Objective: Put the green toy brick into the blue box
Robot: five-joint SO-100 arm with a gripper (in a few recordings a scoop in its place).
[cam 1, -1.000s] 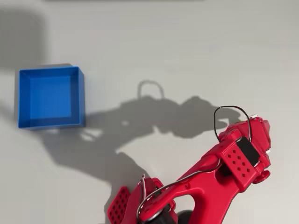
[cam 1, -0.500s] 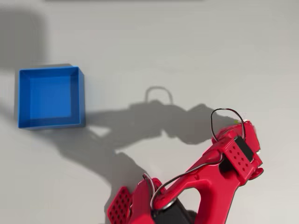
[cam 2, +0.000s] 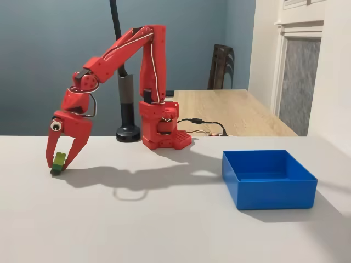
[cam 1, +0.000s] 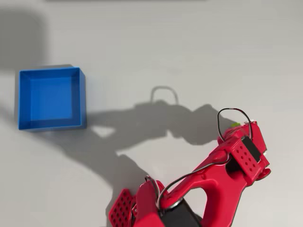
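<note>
In the fixed view the red arm's gripper [cam 2: 59, 166] hangs point-down at the far left, its tips at the table top. The lime-green toy brick [cam 2: 58, 162] sits tilted between the two fingers, which are shut on it. From overhead the gripper [cam 1: 240, 128] lies under the red wrist at the right, and just a sliver of the green toy brick [cam 1: 235, 125] peeks out at its upper edge. The blue box [cam 1: 81, 100] stands open-topped at the far left overhead. In the fixed view the blue box [cam 2: 274, 192] is at the right, well apart from the gripper.
The arm's red base [cam 2: 160, 131] stands at the back of the white table, beside a black lamp stand [cam 2: 128, 118]. A wooden table [cam 2: 230, 112] lies behind. Bare table surface stretches between gripper and box.
The wrist has shifted a little down and left in the overhead view, then settled. The arm's shadow moved with it. The box has stayed put.
</note>
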